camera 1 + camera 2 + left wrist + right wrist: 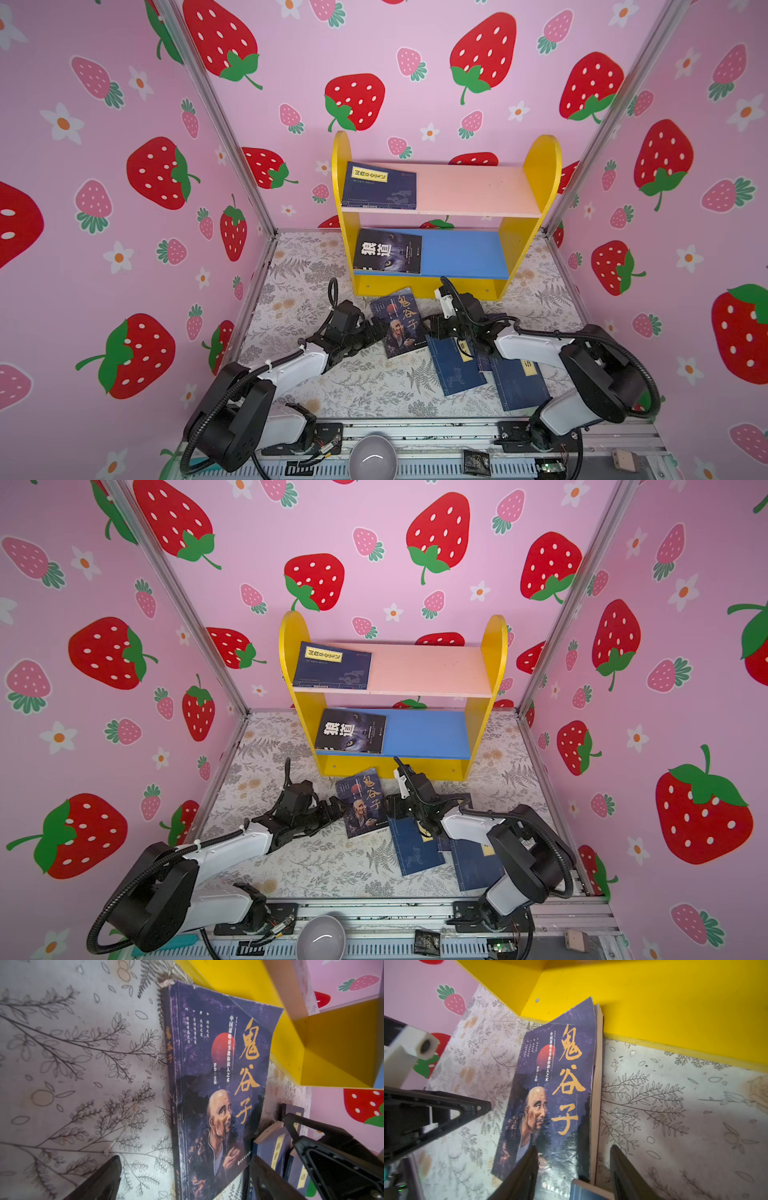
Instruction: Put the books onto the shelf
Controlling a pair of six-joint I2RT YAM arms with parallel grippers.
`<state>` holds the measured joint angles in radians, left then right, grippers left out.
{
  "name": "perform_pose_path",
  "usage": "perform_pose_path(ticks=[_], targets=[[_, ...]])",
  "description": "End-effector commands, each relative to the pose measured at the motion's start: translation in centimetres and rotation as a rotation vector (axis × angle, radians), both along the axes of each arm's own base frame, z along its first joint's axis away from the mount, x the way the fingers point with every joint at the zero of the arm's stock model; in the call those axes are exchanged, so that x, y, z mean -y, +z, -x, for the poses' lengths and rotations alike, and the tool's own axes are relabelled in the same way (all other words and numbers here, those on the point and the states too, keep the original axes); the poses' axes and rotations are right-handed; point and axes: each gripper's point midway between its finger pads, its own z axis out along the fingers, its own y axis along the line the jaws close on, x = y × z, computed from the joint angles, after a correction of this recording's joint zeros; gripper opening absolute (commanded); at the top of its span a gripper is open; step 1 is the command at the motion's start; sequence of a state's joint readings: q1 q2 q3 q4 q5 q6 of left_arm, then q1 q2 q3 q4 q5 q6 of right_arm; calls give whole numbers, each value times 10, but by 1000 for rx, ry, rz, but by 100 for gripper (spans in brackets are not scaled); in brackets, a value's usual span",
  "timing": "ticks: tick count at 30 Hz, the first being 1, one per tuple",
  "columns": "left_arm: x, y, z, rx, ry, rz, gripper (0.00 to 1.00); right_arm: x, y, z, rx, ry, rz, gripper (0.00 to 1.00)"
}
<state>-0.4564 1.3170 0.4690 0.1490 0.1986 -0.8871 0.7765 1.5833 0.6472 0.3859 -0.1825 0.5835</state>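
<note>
The portrait book (399, 324) is lying cover-up on the bench (353, 386), right in front of the shelf (540, 166). Its far end is up against the yellow base strip.

The left fingers (101, 1180) are spread wide on its left side. In the left wrist view the book's spine edge sits between them, and they aren't gripping anything. The right fingers (525, 1174) are on the book's right side, only partway apart. One is over the cover and the other is out past the page edge with a strip of bench showing, so no clamp there.

On the shelf, one navy book (378, 187) lies flat at the left end of the pink upper board. The black book (387, 251) lies flat at the left end of the blue lower board. More navy books (455, 370) are on the bench at near right, partly under the right arm and just beside the portrait book's near right corner.
</note>
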Motion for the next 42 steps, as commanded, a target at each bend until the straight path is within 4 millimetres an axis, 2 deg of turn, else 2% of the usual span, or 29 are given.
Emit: perform_pose_path(ticks=[1, 3, 7, 9, 12, 15, 17, 23, 29, 32, 35, 42], targets=[[6, 3, -15, 57, 19, 32, 98, -14, 0, -13, 25, -17, -42, 52], [5, -5, -16, 45, 34, 31, 98, -17, -11, -13, 5, -19, -32, 52], [10, -19, -20, 20, 39, 53, 98, -21, -27, -15, -25, -24, 1, 44], [14, -21, -22, 16, 41, 79, 97, -24, -17, -16, 9, -12, 0, 44], [15, -24, -25, 14, 50, 83, 97, -29, 13, -29, 113, -11, 15, 49], [18, -26, -27, 2, 42, 81, 97, -34, 21, -45, 161, -12, 82, 50], [19, -27, -29, 1, 45, 91, 97, -37, 13, -49, 152, -8, 99, 50], [18, -36, -31, -25, 72, 87, 97, -40, -40, -44, 31, -29, 109, 41], [30, -40, -37, -38, 63, 141, 96, -53, -69, -30, -78, 5, 62, 31], [42, -32, -42, -16, 46, 223, 94, -65, -78, -19, -113, 47, 49, 29], [51, -13, -47, 29, 35, 318, 92, -73, -82, -13, -125, 70, 46, 29], [60, 50, -49, 180, 0, 479, 91, -80, -86, -8, -156, 90, 19, 28]])
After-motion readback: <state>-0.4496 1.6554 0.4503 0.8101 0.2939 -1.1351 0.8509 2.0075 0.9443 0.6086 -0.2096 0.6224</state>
